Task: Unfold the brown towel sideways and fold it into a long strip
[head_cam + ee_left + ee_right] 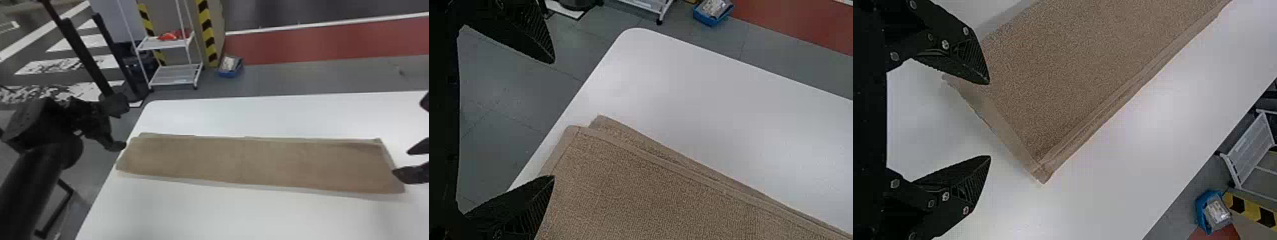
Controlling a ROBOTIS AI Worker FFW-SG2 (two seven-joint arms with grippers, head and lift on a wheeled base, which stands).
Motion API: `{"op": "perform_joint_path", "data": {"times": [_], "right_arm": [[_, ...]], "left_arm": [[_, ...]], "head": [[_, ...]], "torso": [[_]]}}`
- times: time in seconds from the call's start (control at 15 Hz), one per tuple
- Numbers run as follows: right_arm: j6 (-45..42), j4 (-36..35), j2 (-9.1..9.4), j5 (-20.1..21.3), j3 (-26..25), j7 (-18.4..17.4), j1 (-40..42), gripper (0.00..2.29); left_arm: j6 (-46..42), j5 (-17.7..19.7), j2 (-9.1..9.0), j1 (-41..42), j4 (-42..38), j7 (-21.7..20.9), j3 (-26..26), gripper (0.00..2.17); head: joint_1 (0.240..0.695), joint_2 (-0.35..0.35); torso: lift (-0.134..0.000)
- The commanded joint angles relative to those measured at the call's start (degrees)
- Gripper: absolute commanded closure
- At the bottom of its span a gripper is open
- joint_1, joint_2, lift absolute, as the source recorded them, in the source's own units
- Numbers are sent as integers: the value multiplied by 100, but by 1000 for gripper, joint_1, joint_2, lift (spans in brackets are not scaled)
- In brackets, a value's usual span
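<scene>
Brown towel [255,162], whole in head view, corners [1040,172] in wrist views

Brown towel [255,162]: folded lengthwise into a long strip, flat across white table [255,213]; far-side edges slightly offset, layers visible.

White table [255,213] with rounded corner, on gray floor [271,84]. Beyond it: white wire shelf rack [174,78] bearing red items [169,35], yellow-and-black striped posts [207,35], and a blue bin [230,74] near one post. Red floor band [319,46] with white edge line farther back; white painted floor stripes [99,62] at far left.
</scene>
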Motion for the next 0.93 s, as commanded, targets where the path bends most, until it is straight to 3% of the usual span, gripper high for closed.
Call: {"op": "perform_joint_path", "data": {"times": [0.0,0.2,0.47,0.67,0.87], "right_arm": [[4,0,-21,-22,-7,54,-17,424],[40,0,-3,-66,-69,54,-52,421],[514,-220,50,-347,-315,54,35,421],[1006,-466,111,-672,-605,-220,255,421],[971,-264,243,-637,-631,-589,211,390]], "left_arm": [[44,-1,-16,115,-182,0,109,63],[44,25,-69,221,-278,123,311,63],[26,386,-166,265,-349,308,584,66],[44,895,-429,555,-656,571,1164,70],[254,1282,-790,959,-1148,896,1682,66]], "head": [[695,275],[695,277],[695,272],[695,270],[695,260]], "torso": [[-125],[-125],[-125],[-125],[-125]]}}
